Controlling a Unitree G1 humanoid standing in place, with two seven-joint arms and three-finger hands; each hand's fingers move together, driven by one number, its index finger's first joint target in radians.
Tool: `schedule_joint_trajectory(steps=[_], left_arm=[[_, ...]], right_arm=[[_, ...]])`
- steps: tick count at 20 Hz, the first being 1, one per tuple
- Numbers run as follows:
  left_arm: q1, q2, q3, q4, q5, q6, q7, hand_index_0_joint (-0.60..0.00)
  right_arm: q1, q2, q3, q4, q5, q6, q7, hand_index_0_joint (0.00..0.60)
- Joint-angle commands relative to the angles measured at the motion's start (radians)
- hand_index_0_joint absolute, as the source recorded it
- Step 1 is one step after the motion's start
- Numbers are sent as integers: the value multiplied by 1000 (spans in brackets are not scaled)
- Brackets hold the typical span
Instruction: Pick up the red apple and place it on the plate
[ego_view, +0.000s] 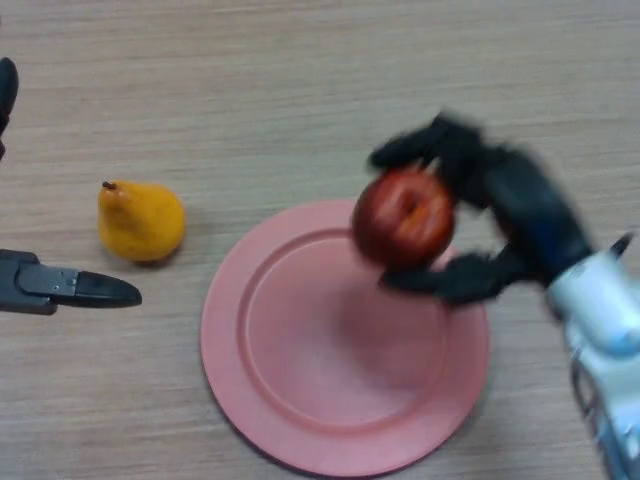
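The right hand (500, 215) grips the round red apple (403, 216) over the round pink plate (300, 400) at two o'clock. Left hand (60, 285) straight-fingered, near the yellow pear (140, 221).

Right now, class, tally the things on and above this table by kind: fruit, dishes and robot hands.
Fruit: 2, the red apple and the yellow pear
Dishes: 1, the pink plate
Robot hands: 2, the right hand round the apple, the left hand at the left edge
Total: 5
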Motion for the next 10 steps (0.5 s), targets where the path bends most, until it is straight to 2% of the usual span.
schedule_joint_trajectory(steps=[1,3,4,5,6,7,8,9,10], left_arm=[[-34,48,61,-63,-14,-68,8,0],[-21,36,43,-54,10,-91,9,0],[-23,37,39,-53,19,-87,11,0],[-23,37,39,-54,21,-88,10,0],[-25,38,41,-55,23,-89,8,0],[-27,39,43,-56,24,-89,6,0],[-28,39,42,-54,30,-90,10,0],[-27,39,39,-52,37,-93,13,0],[-29,35,27,-47,50,-98,19,0]], right_arm=[[6,-6,9,-48,-33,-86,-75,600],[66,-4,61,-57,-23,-33,-100,600],[85,-4,84,-81,-44,29,-73,550],[86,-4,85,-83,-44,30,-70,450],[82,-4,88,-90,-46,34,-57,299],[79,-4,90,-98,-46,36,-46,200],[72,-4,90,-108,-54,23,-22,53],[69,-4,89,-114,-57,18,-12,0],[65,-4,83,-126,-52,24,-8,0]])
